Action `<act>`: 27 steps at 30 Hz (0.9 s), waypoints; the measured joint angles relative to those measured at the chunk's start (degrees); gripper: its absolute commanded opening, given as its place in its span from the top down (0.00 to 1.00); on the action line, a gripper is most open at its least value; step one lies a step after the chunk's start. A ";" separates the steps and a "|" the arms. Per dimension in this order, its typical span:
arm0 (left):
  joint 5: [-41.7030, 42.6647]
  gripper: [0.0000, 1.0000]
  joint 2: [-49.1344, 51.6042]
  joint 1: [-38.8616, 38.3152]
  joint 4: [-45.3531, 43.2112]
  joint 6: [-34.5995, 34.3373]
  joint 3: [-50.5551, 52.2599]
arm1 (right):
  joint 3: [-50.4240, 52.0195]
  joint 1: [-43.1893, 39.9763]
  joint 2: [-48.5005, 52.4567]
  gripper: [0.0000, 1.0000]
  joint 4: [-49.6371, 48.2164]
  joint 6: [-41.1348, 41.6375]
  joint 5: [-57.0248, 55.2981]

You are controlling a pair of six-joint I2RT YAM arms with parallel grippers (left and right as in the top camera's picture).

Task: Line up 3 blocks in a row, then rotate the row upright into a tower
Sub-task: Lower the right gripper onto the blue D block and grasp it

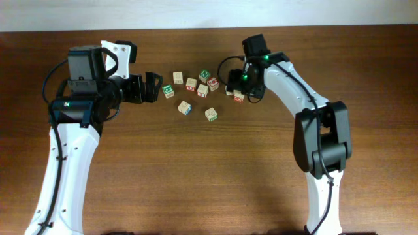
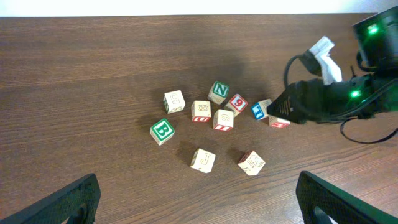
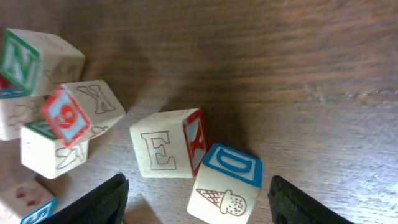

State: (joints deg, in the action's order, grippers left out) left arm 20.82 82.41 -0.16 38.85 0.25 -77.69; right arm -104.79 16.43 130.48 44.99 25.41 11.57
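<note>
blue-faced block and red-marked block sat touching on the brown table, right of centre. the right arm arched over them, the right fingers spread either side of the pair, not clearly pinching either. the left arm hung well apart, the left fingers spread wide and empty. both blocks were cubes, equal every way: the e face met the wrist camera, its red y side toward the blue d block, which sat skewed. the faint-marked block stood alone, cornerwise. a red 9 cube crowded one finger, a green n cube just beyond it.
</note>
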 measured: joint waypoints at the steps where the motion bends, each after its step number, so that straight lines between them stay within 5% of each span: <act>1: 0.02 0.01 0.00 0.00 -0.02 0.00 0.00 | 0.00 0.70 0.07 0.31 0.13 0.31 -1.09; 19: 0.02 0.01 0.00 0.00 0.00 0.00 0.00 | 0.44 1.64 0.09 0.58 -0.33 1.55 -6.84; 27: 0.02 0.01 0.00 0.00 -0.02 0.00 0.00 | 0.44 1.64 0.09 0.57 0.17 1.60 -6.91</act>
State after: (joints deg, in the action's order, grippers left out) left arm 20.84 82.41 -0.16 38.83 0.25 -77.69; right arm -104.36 18.06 130.56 45.17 27.00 4.67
